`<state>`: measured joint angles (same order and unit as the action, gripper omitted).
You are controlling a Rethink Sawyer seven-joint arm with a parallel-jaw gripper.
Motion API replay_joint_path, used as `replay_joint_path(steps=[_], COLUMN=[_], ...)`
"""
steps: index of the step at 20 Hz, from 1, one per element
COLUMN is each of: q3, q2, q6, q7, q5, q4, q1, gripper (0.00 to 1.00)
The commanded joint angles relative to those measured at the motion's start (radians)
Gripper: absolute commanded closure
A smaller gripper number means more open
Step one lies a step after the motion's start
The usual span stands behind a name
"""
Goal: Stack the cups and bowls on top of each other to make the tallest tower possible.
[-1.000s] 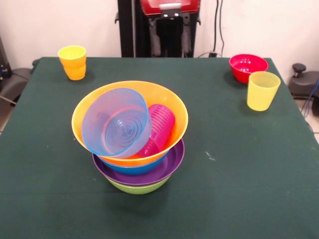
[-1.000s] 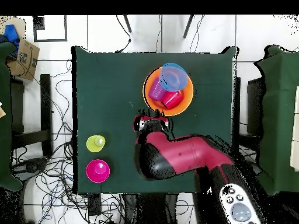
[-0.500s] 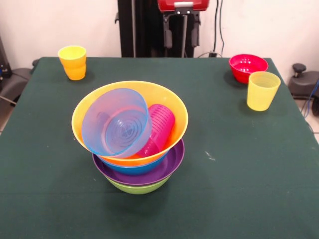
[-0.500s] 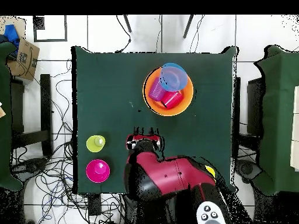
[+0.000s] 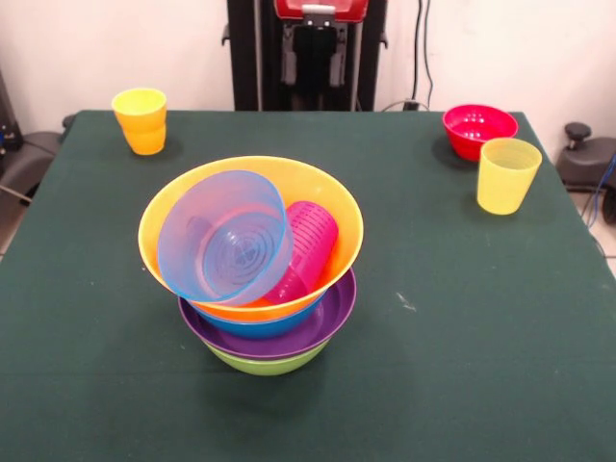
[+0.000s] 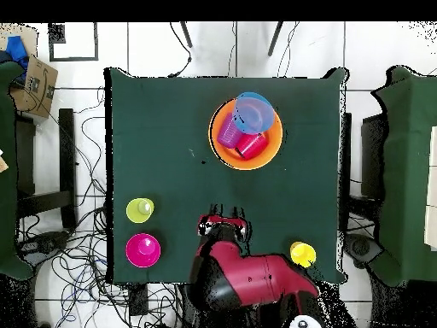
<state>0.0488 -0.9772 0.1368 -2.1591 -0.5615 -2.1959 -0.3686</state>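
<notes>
The tower stands mid-table: a green bowl [image 5: 265, 362] at the bottom, then a purple bowl [image 5: 332, 310], a blue bowl [image 5: 252, 326] and the wide orange bowl [image 5: 332, 204] on top. In the orange bowl [image 6: 268, 152] a small translucent blue bowl [image 5: 226, 241] leans on its side, with a magenta cup [image 5: 308, 245] lying beside it. The overhead view also shows a red cup [image 6: 252, 145] in there. An orange-yellow cup [image 5: 141, 120], a pale yellow cup [image 5: 507, 174] and a red-pink small bowl [image 5: 479, 130] stand apart. My gripper [image 6: 224, 226] is drawn back near the robot's side, far from the tower, holding nothing.
The green table [image 5: 462, 318] has its edges close to the loose cups. The robot's pedestal [image 5: 318, 48] stands behind the far edge. My red arm [image 6: 247, 280] overhangs the table edge between the red-pink bowl [image 6: 142, 249] and the orange-yellow cup [image 6: 302, 253]. Cables lie on the floor around.
My arm has drawn back toward the robot's base, away from the tower, uncovering the orange-yellow cup in the overhead view. The bowls and cups have not moved.
</notes>
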Motion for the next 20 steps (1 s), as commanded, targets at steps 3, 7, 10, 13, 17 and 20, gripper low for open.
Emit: replay_joint_path(steps=[3,7,10,13,17,20], q3=[-0.223,-0.253,-0.255,-0.244,-0.230,-0.227], q2=[0.185,0.258,0.241,0.230,0.253,0.379], q6=[0.217,0.319,0.309,0.297,0.309,0.435], q7=[-0.220,-0.227,-0.223,-0.215,-0.204,-0.220], q5=[0.178,0.260,0.306,0.339,0.353,0.351], q4=[-0.094,-0.110,-0.134,-0.142,-0.134,-0.112], q1=[0.232,0.292,0.326,0.338,0.342,0.346], gripper=[0.00,0.00,0.00,0.00,0.00,0.00])
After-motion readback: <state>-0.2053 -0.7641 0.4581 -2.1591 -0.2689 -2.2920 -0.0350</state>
